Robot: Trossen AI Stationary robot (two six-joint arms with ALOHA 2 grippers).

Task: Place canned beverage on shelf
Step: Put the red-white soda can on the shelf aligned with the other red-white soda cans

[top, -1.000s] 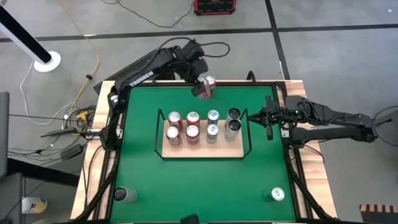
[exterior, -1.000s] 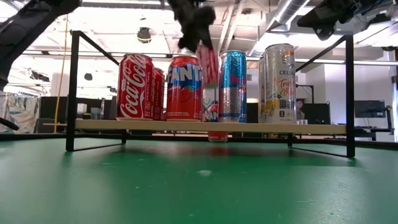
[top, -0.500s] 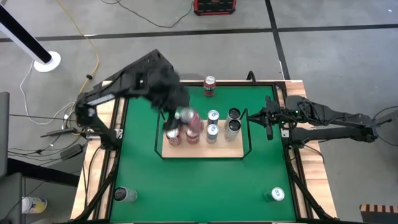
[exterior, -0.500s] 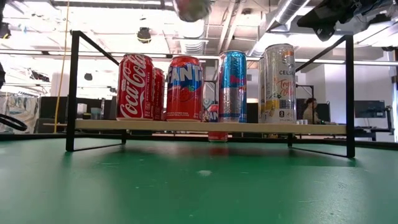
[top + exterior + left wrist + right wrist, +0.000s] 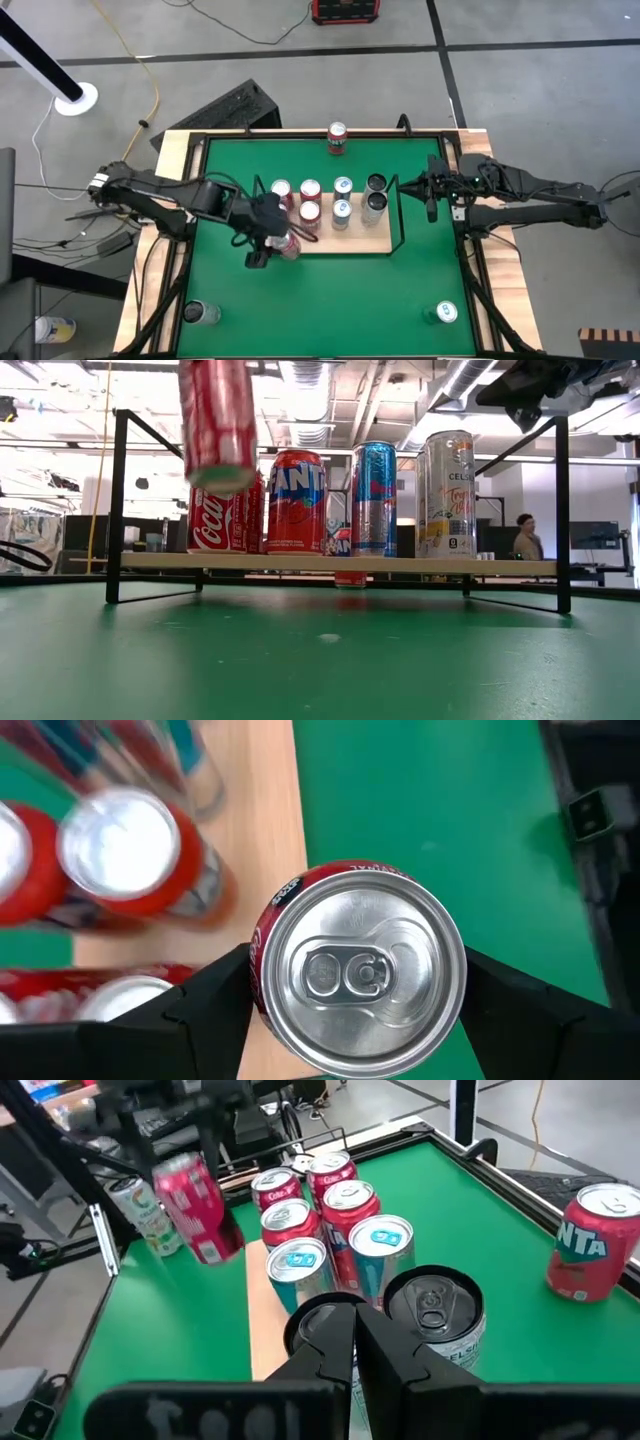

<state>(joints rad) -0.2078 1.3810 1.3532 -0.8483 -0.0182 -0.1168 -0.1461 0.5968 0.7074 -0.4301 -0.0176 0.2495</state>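
The shelf (image 5: pixel 330 240) is a light-wood board with black wire rails, and several cans stand on it in two rows. My left gripper (image 5: pixel 268 238) hangs over the shelf's near left corner, shut on a red cola can (image 5: pixel 287 246), which also shows in the low view (image 5: pixel 217 425) and the right wrist view (image 5: pixel 200 1210). My right gripper (image 5: pixel 432 195) is shut and hovers off the shelf's right rail; its fingers (image 5: pixel 340 1335) hold nothing. My left gripper pinches the red cola can between its two fingers (image 5: pixel 200 1010), one on each side of its upper side wall (image 5: pixel 258 955). The fingers come slanting down from above on the table's left. The can hangs lifted clear above the shelf, slightly tilted, top toward the wrist.
A Fanta can (image 5: pixel 336 138) stands alone on the green table at its far edge. One can (image 5: pixel 200 313) is at the near left corner and another (image 5: pixel 440 314) at the near right. A person (image 5: pixel 525 535) is in the room beyond.
My left gripper has carried the red can from the table's far edge, beside the Fanta can, across the shelf toward the near and left side, sinking a little. The can has stayed in its hold and clear of everything. The Fanta can has stayed put.
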